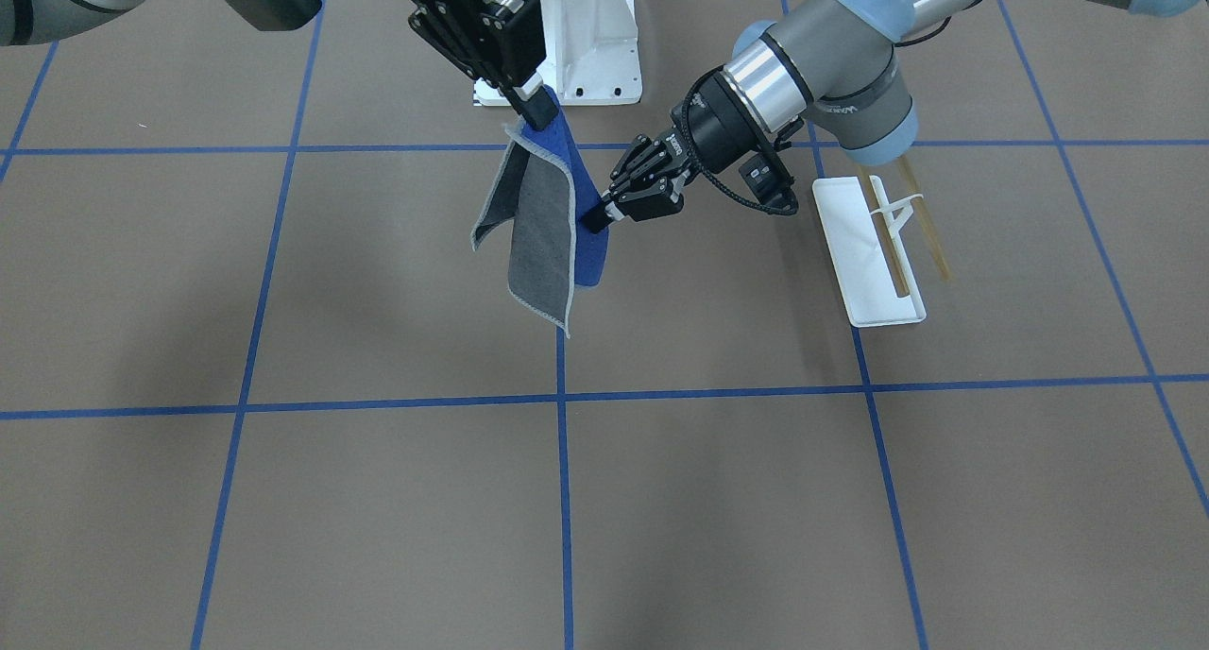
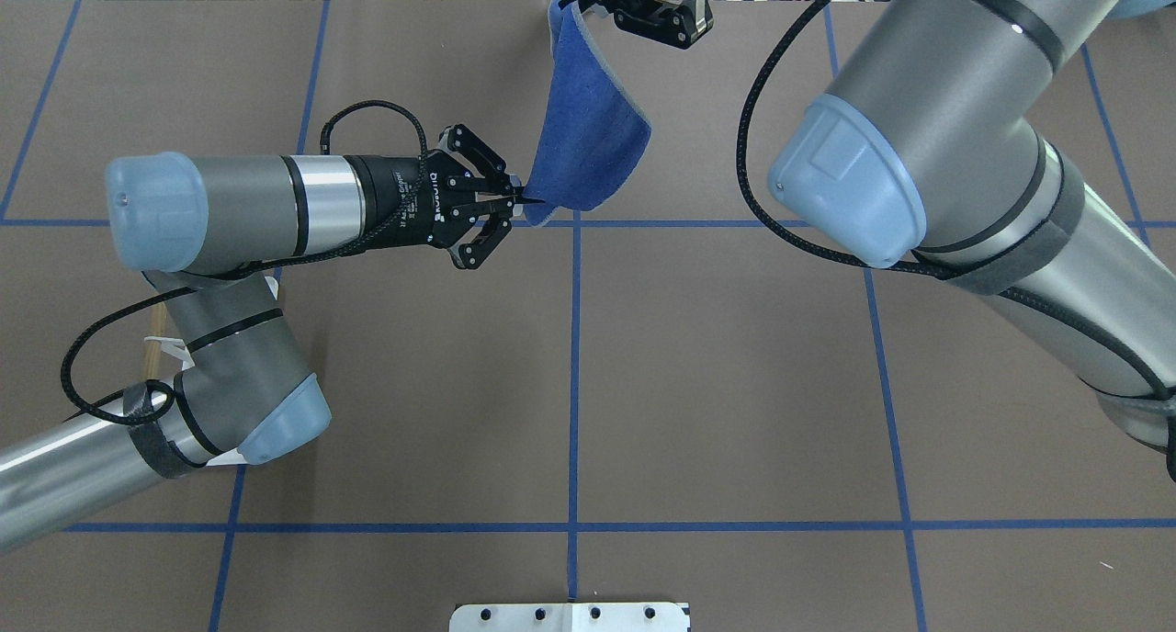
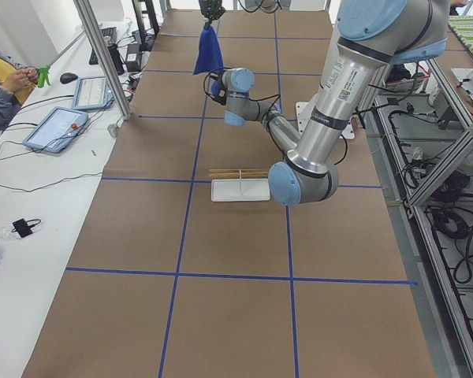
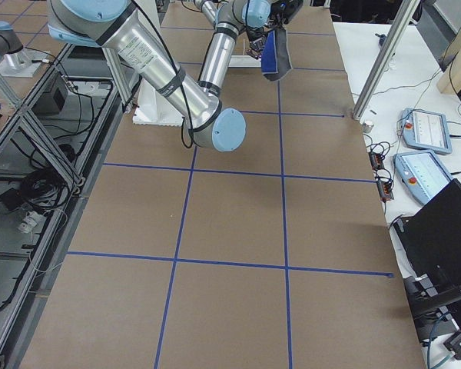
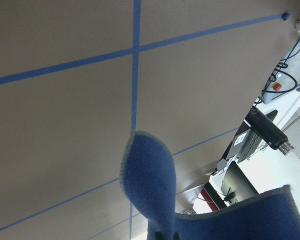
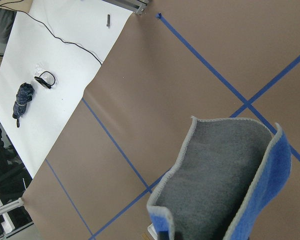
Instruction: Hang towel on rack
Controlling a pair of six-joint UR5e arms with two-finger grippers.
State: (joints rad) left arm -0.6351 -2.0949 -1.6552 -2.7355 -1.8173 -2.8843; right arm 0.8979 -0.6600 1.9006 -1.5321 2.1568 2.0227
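- Where the front-facing view comes nearest the camera, across its lower half, the brown worktop point(image 1: 378, 518) carries a grid of blue tape lines point(image 1: 564, 499).
- Further in, right of the frame's centre, the rack point(image 1: 855, 253) stands on the worktop. Its two wooden rods run lengthwise above the white tray base, and the left arm's wrist covers its far end in this view.
- At centre frame the towel point(image 1: 543, 225) hangs in the air, clear of the worktop and well apart from the rack. It is loosely folded, with the grey face toward this camera and the blue face toward the robot.
- The left gripper point(image 1: 597, 217) reaches in from the frame's right, its jaws closed on the towel's blue side edge, partway down.
- Above that, the right gripper point(image 1: 536, 111) points down from the upper centre, its jaws pinching the towel's top end.
- Farthest off, at the top centre, a white bolted pedestal point(image 1: 595, 45) sits behind the right gripper.
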